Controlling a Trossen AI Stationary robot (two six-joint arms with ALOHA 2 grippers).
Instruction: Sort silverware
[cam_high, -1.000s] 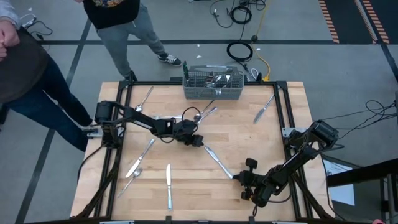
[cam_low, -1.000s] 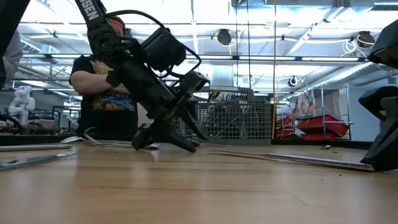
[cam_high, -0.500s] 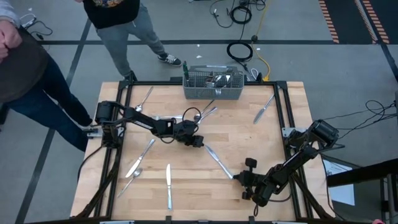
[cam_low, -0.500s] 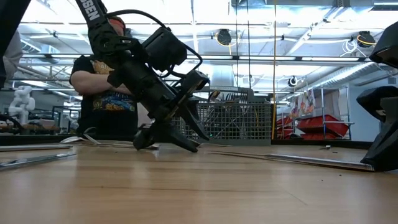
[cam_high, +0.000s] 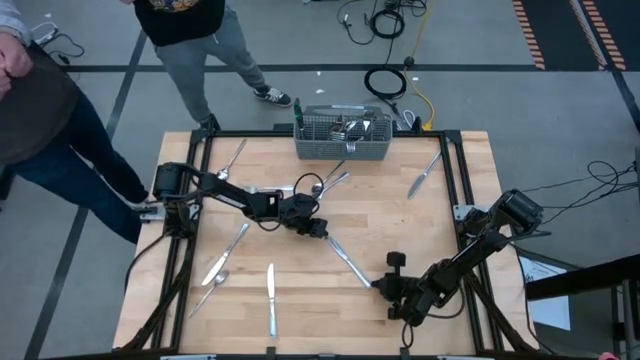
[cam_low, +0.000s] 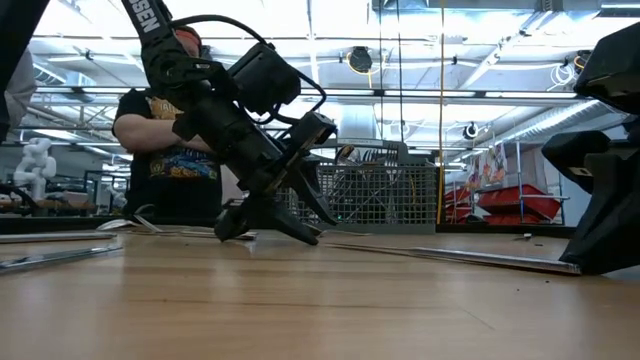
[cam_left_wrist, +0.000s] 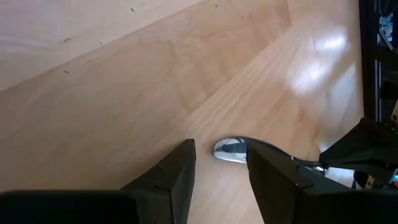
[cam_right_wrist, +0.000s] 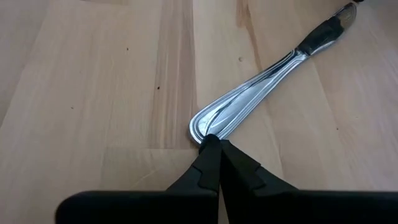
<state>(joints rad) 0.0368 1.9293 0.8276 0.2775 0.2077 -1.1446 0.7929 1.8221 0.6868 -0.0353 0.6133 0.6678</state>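
Step in hand, as judged: lift of the knife (cam_high: 347, 259) mid-table. Left gripper (cam_left_wrist: 221, 163) low over its tip, fingers parted, nothing gripped. Right gripper (cam_right_wrist: 211, 144) clenched at its handle end, touching, nothing held. Best squared across the tip before closing. Other silverware (cam_high: 270, 298) scattered over the wooden table (cam_high: 300, 310); mesh basket (cam_high: 343, 136) at the far edge. Person (cam_low: 165, 165) behind the table.

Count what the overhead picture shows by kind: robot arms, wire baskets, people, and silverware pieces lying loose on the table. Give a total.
Robot arms: 2
Wire baskets: 1
People, partly in view: 2
Loose silverware pieces: 9, as far as I can tell; those inside the basket are not counted
Total: 14
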